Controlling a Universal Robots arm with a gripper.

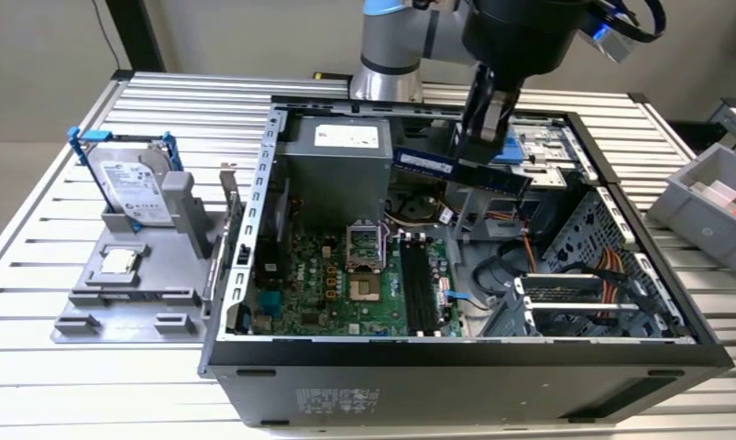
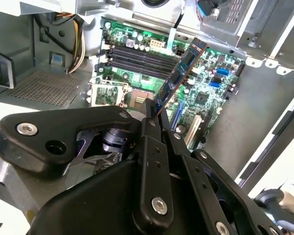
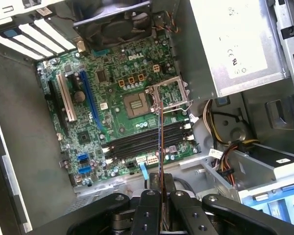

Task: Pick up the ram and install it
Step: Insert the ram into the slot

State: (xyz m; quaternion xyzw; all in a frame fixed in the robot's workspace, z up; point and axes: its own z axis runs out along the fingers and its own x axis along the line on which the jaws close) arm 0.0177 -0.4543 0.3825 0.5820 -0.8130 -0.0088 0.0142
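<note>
Ram (image 1: 459,170) clamped in the claw (image 1: 479,147) above the motherboard (image 1: 343,284)

In the exterior view the arm comes straight down over the open metal case (image 1: 239,275). Its black fingers are shut on the upper edge of the thin, flat, bluish stick, which hangs tilted, clear above the green motherboard.

In the second wrist view, bolted matte-black claw links (image 2: 154,115) pinch the stick's near end. Its chip-studded face (image 2: 179,78) stretches out over the motherboard's long black slots (image 2: 137,58).

In the first wrist view the stick shows edge-on, a thin line (image 3: 160,142) across those slots.
</note>
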